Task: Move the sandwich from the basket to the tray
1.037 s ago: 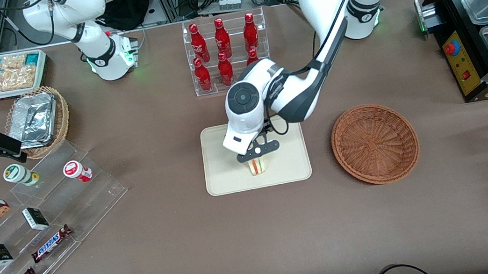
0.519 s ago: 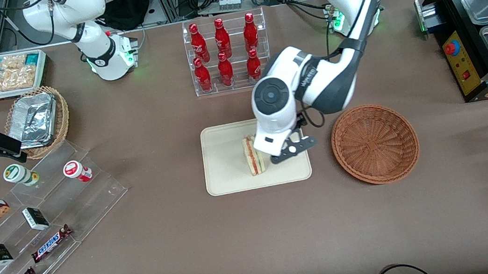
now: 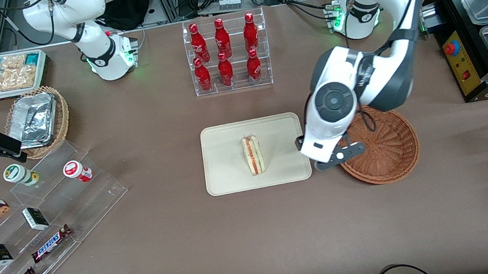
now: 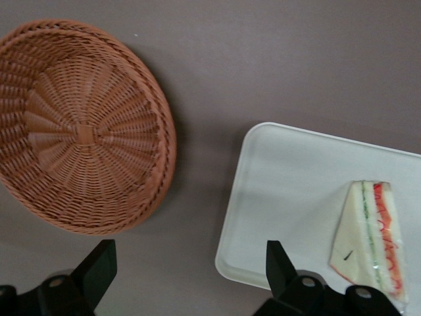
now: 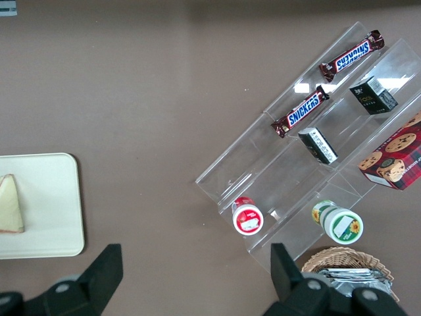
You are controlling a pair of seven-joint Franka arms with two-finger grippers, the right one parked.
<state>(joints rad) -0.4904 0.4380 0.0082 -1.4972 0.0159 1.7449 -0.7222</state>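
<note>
We are holding our left arm's black two-finger gripper (image 3: 338,156) above the brown desk (image 3: 256,229), over the gap where the tray's short edge nearly meets the basket's rim; its fingers (image 4: 99,266) are standing spread wide with nothing between them. Just beside the gripper, toward the working arm's end of the desk, the round shallow reddish-brown woven wicker basket (image 3: 384,147) is sitting with no sandwich in it, and our white wrist is covering part of its rim in the front view. On the gripper's other flank, the flat cream-beige rectangular tray with rounded corners (image 3: 228,158) is lying near the middle of the desk. The small triangular clear-wrapped sandwich of pale bread (image 3: 253,155) is resting on that tray, roughly at its centre and apart from every rim, its cut edge with red and green filling layers facing up. Farther from the front camera than the tray, a clear acrylic rack of red bottles (image 3: 226,54) is standing upright near the desk's edge.
</note>
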